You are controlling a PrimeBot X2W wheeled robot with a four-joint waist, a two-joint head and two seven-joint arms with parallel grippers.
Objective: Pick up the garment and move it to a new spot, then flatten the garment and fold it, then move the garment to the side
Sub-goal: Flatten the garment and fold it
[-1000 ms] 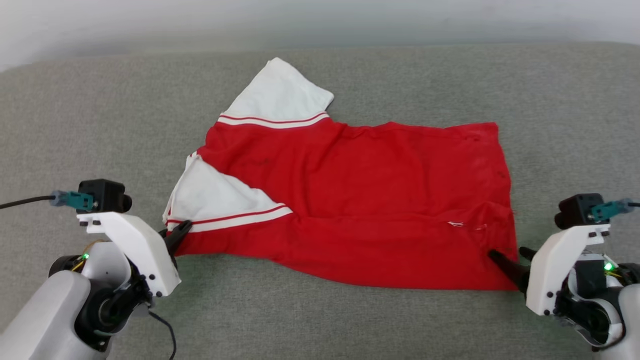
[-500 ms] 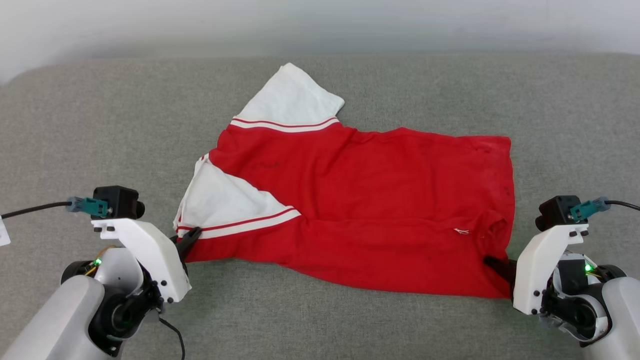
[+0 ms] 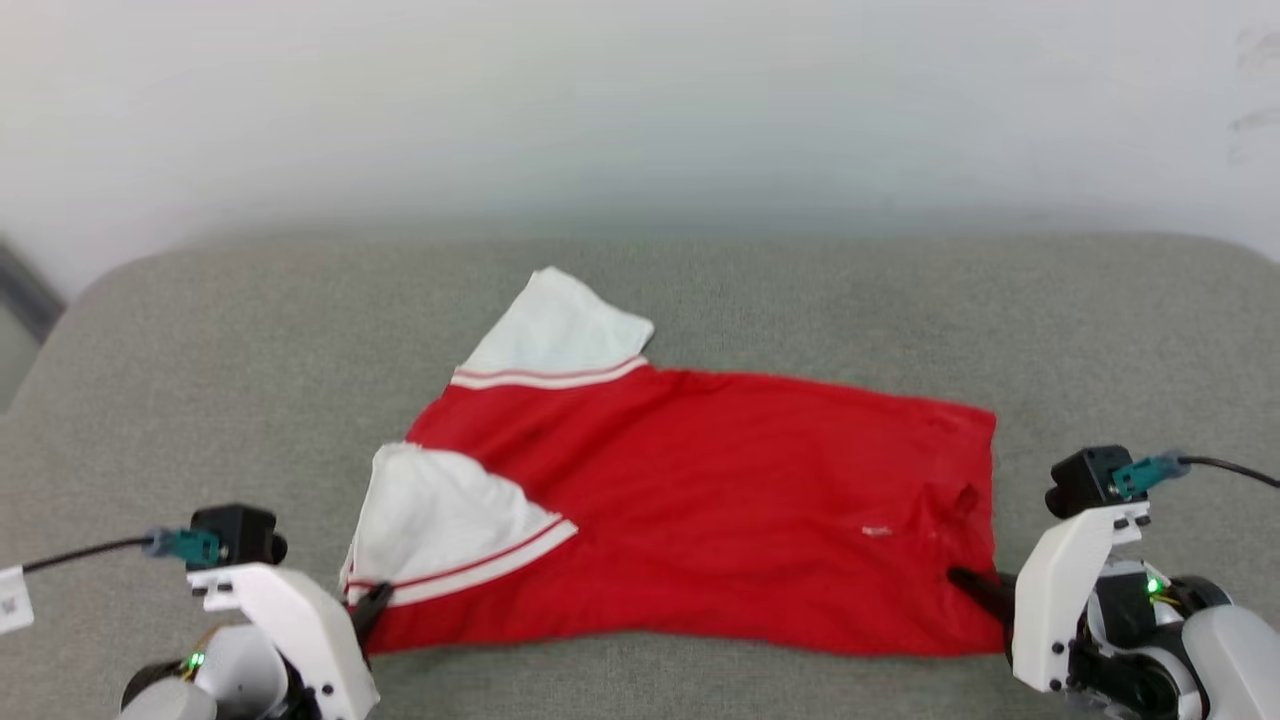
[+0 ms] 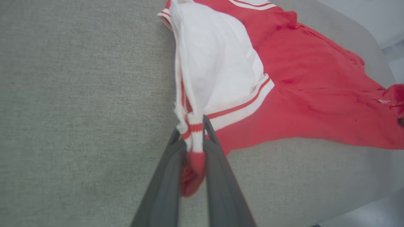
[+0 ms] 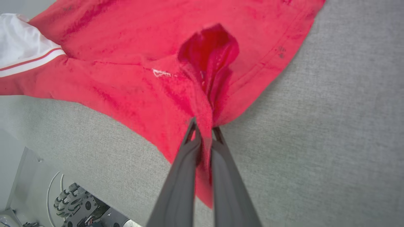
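At the near-left part of the grey upholstered bench (image 3: 200, 380), the left gripper (image 3: 372, 600) is clenched on the near-left corner of the red T-shirt (image 3: 720, 500). From the head view only its dark tips show at the cloth. The left wrist view makes the grip plain: the left gripper (image 4: 191, 126) pinches a bunch of red-and-white striped trim (image 4: 196, 126), and a lump of red cloth sits squeezed between the fingers (image 4: 164, 176).

The T-shirt lies plain-red side up across the middle of the bench, lengthwise from left to right, close to the front edge. Its near sleeve (image 3: 440, 520), white, is folded over the red body. The far sleeve (image 3: 550, 330) points toward the back edge and the pale wall (image 3: 640, 100).

Toward the right, a small white tag (image 3: 878, 531) lies on the red. At the near-right corner the right gripper (image 3: 965, 580) is shut tight on the hem. The right wrist view shows what the head view barely hints at: the right gripper (image 5: 204, 125) nips a gathered fold, with a deep pucker (image 5: 208, 50) standing up just beyond it. Past the bench's front edge, some machinery shows.
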